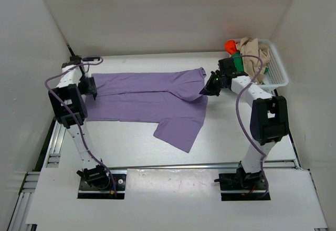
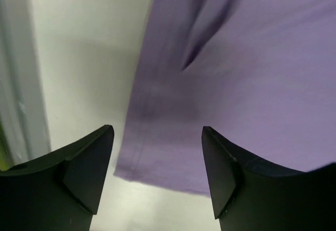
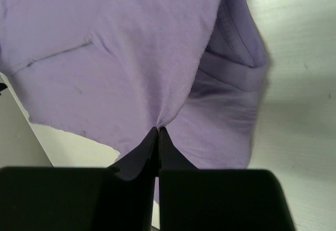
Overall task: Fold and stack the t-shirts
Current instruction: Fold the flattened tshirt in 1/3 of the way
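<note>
The lilac purple t-shirt [image 1: 147, 100] lies spread across the middle of the table, one part hanging toward the front. My right gripper [image 1: 203, 91] is shut on a pinch of its right side; the wrist view shows the cloth [image 3: 136, 58] gathered at the closed tips. My left gripper [image 1: 93, 90] is open at the shirt's left edge, its fingers [image 2: 89, 163] standing either side of the hem corner [image 2: 157, 157] without holding it. The beige tan shirt [image 1: 255, 52], the green shirt [image 1: 239, 62] and the orange-red shirt [image 1: 231, 45] sit bunched in the basket.
A white mesh basket [image 1: 278, 68] stands at the back right corner, just behind my right arm. White walls close the table on the left, back and right. A metal rail runs along the front edge.
</note>
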`<state>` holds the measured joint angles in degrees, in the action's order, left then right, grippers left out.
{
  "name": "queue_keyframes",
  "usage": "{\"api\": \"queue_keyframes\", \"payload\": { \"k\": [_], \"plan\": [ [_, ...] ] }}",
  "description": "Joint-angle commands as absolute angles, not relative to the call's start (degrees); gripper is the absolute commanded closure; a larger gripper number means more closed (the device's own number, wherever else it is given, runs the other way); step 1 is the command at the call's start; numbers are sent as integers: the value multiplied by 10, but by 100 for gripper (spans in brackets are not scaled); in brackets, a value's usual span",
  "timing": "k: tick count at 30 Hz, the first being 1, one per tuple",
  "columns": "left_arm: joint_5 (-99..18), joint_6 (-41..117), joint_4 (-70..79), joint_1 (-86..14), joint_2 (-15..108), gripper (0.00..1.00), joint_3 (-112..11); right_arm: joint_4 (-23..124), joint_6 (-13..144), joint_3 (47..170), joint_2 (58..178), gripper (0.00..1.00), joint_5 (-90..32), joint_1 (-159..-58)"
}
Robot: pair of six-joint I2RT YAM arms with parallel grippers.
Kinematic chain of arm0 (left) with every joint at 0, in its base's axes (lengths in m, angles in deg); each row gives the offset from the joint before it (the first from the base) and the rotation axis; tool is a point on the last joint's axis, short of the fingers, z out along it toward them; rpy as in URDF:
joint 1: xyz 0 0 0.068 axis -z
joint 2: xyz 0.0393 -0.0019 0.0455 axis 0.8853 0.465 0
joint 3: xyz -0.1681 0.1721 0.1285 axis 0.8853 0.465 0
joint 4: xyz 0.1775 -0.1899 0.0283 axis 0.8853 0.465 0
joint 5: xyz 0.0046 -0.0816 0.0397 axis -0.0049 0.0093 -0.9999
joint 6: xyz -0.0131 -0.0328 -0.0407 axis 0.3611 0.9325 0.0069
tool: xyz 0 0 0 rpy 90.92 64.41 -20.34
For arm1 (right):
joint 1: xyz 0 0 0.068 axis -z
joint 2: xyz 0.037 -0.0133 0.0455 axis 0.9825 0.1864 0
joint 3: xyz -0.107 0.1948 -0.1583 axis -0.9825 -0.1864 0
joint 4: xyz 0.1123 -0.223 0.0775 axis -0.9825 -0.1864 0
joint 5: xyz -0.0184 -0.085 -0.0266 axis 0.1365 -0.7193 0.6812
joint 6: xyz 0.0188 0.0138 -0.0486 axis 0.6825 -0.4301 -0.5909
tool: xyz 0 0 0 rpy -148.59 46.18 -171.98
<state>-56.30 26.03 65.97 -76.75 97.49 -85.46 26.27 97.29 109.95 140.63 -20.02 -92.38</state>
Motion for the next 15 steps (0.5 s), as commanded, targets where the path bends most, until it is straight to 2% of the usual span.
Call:
{"api": "queue_keyframes", "payload": {
  "k": [1,2,5,6,7,10,15],
  "plan": [
    [-523,260,656,-785,926,21,-750,259,964,1078,1409,96,-172,-921],
    [-532,260,634,-777,904,21,-712,252,964,1085,1430,80,-167,-921],
    [-546,260,629,-771,893,20,-687,196,959,1095,1443,58,-233,-921],
    [-555,260,629,-771,884,20,-675,186,959,1088,1434,44,-256,-921],
    [-555,260,629,-776,878,20,-669,170,959,1079,1421,39,-293,-921],
    [-549,260,629,-781,854,20,-652,170,959,1010,1351,35,-320,-928],
    [-543,260,629,-781,821,18,-624,178,982,890,1248,31,-306,-1014]
  ]
}}
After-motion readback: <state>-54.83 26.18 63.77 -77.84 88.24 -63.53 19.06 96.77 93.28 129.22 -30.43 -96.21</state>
